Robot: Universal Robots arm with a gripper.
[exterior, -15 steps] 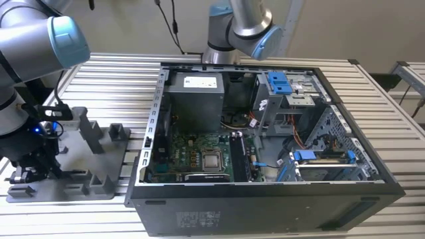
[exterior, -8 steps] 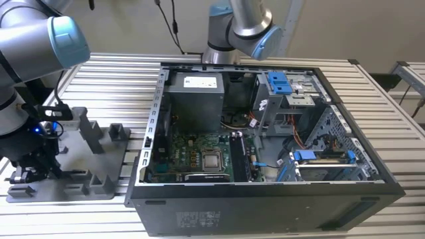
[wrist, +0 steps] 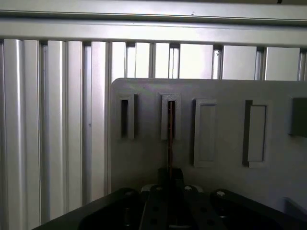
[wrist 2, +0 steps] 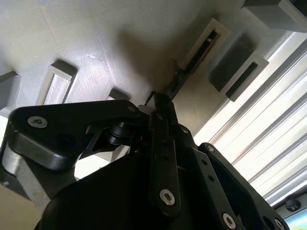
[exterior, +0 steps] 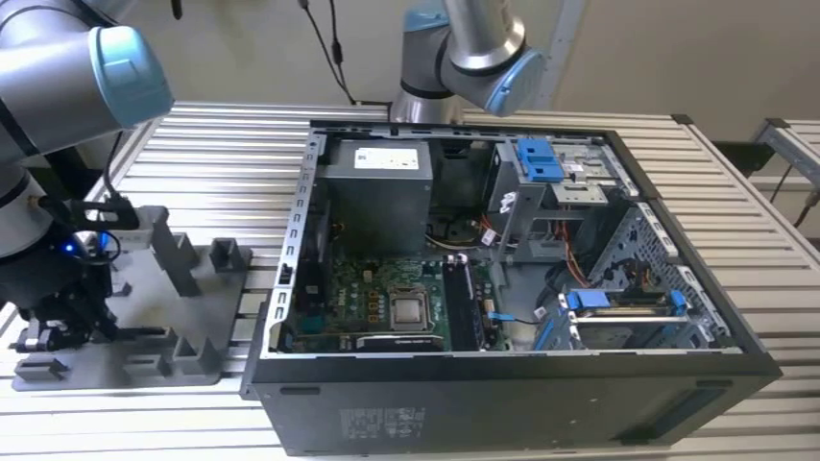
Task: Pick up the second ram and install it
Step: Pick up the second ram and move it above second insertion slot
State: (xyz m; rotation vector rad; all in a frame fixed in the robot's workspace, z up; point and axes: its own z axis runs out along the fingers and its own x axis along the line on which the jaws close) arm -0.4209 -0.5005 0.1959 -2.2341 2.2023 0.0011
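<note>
While over the grey holder, gripper tight on edge-on second ram, slats alongside.

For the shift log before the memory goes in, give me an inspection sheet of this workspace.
Surface: slatted metal table carrying a grey fixture plate.
Job's things: the second ram stands edge-on in a fixture slot; open computer case sits beside the fixture, motherboard exposed.
Clutter: nothing seen.
Grippers: gripper at the ram's near end, apparently shut on it.
Cables: black cable hangs on the wall behind; wires inside the case.
Surroundings: a second arm stands behind the case.
</note>
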